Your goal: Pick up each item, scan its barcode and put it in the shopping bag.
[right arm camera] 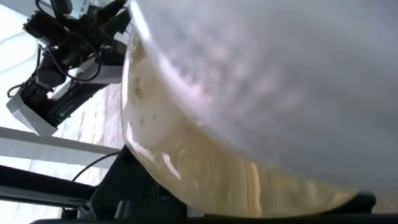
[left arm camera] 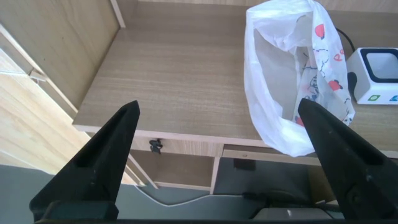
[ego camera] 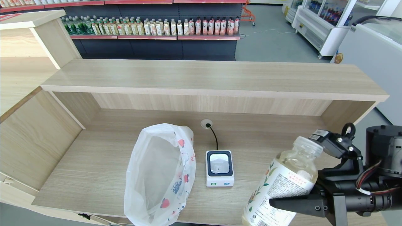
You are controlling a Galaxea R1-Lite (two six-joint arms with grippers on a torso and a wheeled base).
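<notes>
My right gripper (ego camera: 293,171) is shut on a clear bottle (ego camera: 282,188) of pale yellow drink with a flowered label. It holds the bottle tilted above the counter's front right corner, to the right of the scanner (ego camera: 220,168). The bottle's shoulder (right arm camera: 249,124) looms close in the right wrist view. The white scanner with a dark window lies flat mid-counter. Just left of it stands the white plastic shopping bag (ego camera: 160,175), mouth open, with red fruit prints. My left gripper (left arm camera: 217,124) is open and holds nothing, hovering off the counter's front edge, with the bag (left arm camera: 292,81) and scanner (left arm camera: 378,74) beyond it.
The wooden counter (ego camera: 103,163) is walled on the left and back, with a raised ledge (ego camera: 213,78) above. A black cable (ego camera: 214,136) runs from the scanner to a grommet. Shelves of bottles (ego camera: 150,27) and freezers (ego camera: 326,22) stand farther off.
</notes>
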